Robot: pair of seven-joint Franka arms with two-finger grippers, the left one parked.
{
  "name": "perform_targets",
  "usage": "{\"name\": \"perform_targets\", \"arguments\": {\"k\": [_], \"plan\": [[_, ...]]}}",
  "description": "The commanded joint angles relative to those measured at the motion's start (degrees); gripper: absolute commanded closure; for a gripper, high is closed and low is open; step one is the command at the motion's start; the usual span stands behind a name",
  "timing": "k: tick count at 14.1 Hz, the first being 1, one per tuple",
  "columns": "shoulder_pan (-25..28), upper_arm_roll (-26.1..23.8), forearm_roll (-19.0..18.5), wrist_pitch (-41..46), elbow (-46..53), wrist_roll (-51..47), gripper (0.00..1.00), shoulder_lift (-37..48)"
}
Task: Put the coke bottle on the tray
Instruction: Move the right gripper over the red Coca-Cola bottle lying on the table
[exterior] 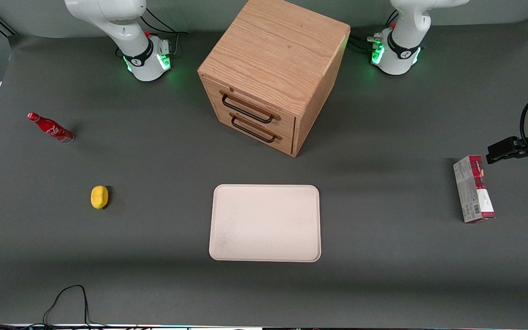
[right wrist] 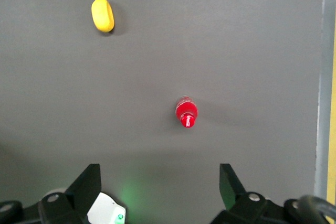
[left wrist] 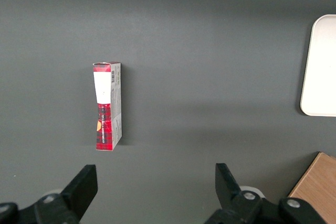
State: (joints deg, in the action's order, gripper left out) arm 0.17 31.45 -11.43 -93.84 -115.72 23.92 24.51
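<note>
The coke bottle (exterior: 51, 128) is a small red bottle with white script. It stands upright on the dark table toward the working arm's end. In the right wrist view I see it from above, red cap up (right wrist: 186, 113). My right gripper (right wrist: 160, 182) is open and empty, high above the table, with the bottle well below and clear of its fingers. The gripper is out of the front view. The cream tray (exterior: 264, 223) lies flat in the middle of the table, nearer the front camera than the cabinet, with nothing on it. Its edge also shows in the left wrist view (left wrist: 320, 66).
A yellow lemon-like object (exterior: 99, 197) lies between bottle and tray, nearer the front camera than the bottle; it also shows in the right wrist view (right wrist: 103, 14). A wooden two-drawer cabinet (exterior: 273, 68) stands on the table's side away from the front camera. A red-and-grey carton (exterior: 473, 189) lies toward the parked arm's end.
</note>
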Motion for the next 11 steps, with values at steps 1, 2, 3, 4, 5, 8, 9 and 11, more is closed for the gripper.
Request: {"name": "perform_targets", "arguments": {"k": [1,2,3,4,5,8,9,11], "plan": [[0.8,0.9,-3.8,-4.1,-4.6,-0.5,0.0,2.4],[0.8,1.2,-4.1,-5.1,-4.7,0.2,0.0,1.4],[0.8,1.8,-4.1,-6.3,-5.3,1.0,0.0,0.1],[0.8,2.7,-4.1,-8.7,-7.0,1.2,0.0,-1.1],[1.0,4.0,-4.1,-12.2,-10.0,1.2,0.0,-1.4],[1.3,7.8,-4.1,-21.8,-17.8,1.4,0.0,-3.1],[1.3,8.0,-4.1,-23.7,-18.9,1.4,0.0,-4.5],[1.2,9.4,-4.1,-28.6,-21.9,3.7,0.0,-5.9]]}}
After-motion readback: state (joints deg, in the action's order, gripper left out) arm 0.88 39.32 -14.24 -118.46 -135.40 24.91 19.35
